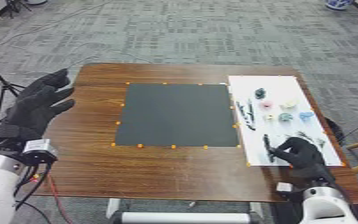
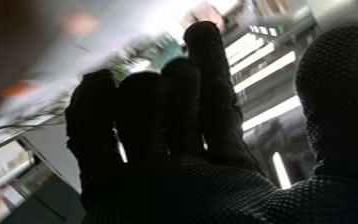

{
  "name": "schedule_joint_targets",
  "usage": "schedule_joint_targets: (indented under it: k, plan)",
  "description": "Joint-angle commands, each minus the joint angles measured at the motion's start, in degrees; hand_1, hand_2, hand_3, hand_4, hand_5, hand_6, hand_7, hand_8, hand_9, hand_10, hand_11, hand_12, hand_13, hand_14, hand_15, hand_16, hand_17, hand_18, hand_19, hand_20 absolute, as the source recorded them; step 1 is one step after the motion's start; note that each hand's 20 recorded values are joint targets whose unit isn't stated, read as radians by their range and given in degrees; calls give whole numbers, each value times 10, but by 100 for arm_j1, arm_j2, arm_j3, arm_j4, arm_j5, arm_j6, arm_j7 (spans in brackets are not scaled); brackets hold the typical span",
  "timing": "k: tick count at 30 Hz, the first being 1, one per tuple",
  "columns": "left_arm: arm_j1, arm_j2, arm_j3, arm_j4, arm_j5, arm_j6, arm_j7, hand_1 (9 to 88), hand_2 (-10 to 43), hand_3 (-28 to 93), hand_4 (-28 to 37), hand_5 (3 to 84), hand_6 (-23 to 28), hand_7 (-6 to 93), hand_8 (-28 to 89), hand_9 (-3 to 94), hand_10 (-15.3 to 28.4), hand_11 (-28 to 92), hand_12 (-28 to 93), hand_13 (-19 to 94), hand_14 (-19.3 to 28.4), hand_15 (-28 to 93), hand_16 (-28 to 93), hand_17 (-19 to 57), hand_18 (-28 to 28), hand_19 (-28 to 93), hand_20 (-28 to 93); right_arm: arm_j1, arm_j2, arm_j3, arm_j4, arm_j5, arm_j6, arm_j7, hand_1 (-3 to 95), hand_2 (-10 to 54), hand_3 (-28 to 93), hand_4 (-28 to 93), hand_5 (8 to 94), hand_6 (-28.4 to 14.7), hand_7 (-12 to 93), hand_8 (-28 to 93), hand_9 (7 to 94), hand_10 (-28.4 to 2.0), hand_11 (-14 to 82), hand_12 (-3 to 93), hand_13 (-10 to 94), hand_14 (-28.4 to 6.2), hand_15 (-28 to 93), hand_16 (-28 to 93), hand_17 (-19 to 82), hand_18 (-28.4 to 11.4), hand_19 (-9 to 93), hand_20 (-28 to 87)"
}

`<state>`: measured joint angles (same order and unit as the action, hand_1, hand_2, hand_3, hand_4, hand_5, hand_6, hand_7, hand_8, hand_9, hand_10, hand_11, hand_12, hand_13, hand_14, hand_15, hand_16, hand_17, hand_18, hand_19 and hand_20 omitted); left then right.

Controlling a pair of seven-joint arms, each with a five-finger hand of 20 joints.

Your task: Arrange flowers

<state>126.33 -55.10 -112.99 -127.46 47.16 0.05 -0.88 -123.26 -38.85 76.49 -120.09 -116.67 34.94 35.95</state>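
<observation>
R hand (image 1: 303,156) is spread near sprigs (image 1: 302,135) on white sheet, L hand (image 1: 35,110) spread too; prob. best to pinch 1 low, w/o crushing it.

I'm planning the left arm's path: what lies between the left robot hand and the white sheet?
The dark mat on the brown table, in the head view.

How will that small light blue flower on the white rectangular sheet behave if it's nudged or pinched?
The blue flower looks small beside the robot's right hand, so it's probably light and may skid at a nudge. Its uneven outline hints at petals, which might bend or squash under a firm pinch.
</observation>
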Motion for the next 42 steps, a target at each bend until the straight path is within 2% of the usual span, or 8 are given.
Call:
schedule_joint_targets:
  k: [1,4,7,11,16,23,28,42]
  plan:
    - [79,-28,-89,-31,-174,-28,34,293,-92,664,-254,212,11,227,-110,144,82,228,200,63,113,448,-51,-102,184,395,123,228,18,-285,-46,-2081,-700,456,214,-95,755,-283,478,-29,610,-210,477,-143,711,613,454,-165,844,502,221,-220,811,555]
    - [32,1,-89,-23,-146,-48,17,292,-93,665,-255,213,11,227,-109,145,82,228,200,64,113,448,-50,-102,184,395,123,366,231,-394,-53,-1964,-1027,511,202,-95,760,-283,480,-31,613,-214,476,-144,710,625,450,-168,846,511,217,-222,812,560]
    - [73,27,-110,-45,-178,-26,22,291,-92,666,-255,214,11,225,-109,146,83,228,201,65,113,448,-50,-102,184,395,122,795,418,-609,-46,-1738,-1822,543,195,-95,764,-283,482,-32,612,-215,471,-146,709,628,447,-171,848,511,215,-222,812,562]
    - [121,51,-141,-68,-187,-1,14,289,-90,666,-255,214,11,225,-109,147,84,228,201,66,113,447,-50,-102,184,395,122,1080,917,-792,13,-1642,-2418,508,178,-95,776,-283,504,-31,605,-210,485,-148,710,616,457,-176,853,501,218,-228,817,564]
    - [117,79,-128,-79,-146,-5,23,288,-88,666,-254,214,11,224,-108,147,84,228,200,66,113,447,-49,-102,184,395,122,814,1360,-439,1,-1732,-2234,500,168,-95,788,-283,507,-34,602,-206,486,-150,706,624,458,-178,851,506,219,-230,819,563]
    - [283,49,-282,-141,-159,68,30,289,-88,667,-253,214,10,223,-108,148,83,227,200,67,113,447,-49,-102,184,395,122,896,1540,-335,-82,-1616,-2659,350,163,-95,800,-283,510,-33,601,-204,486,-150,706,618,459,-179,851,501,221,-230,820,562]
    - [259,63,-289,-141,-155,101,40,289,-88,667,-254,215,11,222,-108,149,83,226,200,67,113,447,-49,-102,185,395,121,979,1505,-286,-143,-1416,-2825,97,159,-95,795,-283,512,-34,597,-204,485,-151,702,616,459,-180,850,500,222,-231,820,559]
    - [286,71,-289,-163,-178,91,68,284,-86,671,-254,216,11,220,-106,150,84,226,200,67,114,445,-48,-102,185,395,122,1894,1801,-1260,151,-1373,-3412,-21,114,-95,784,-283,520,-38,591,-193,495,-152,695,606,471,-180,845,488,231,-232,827,552]
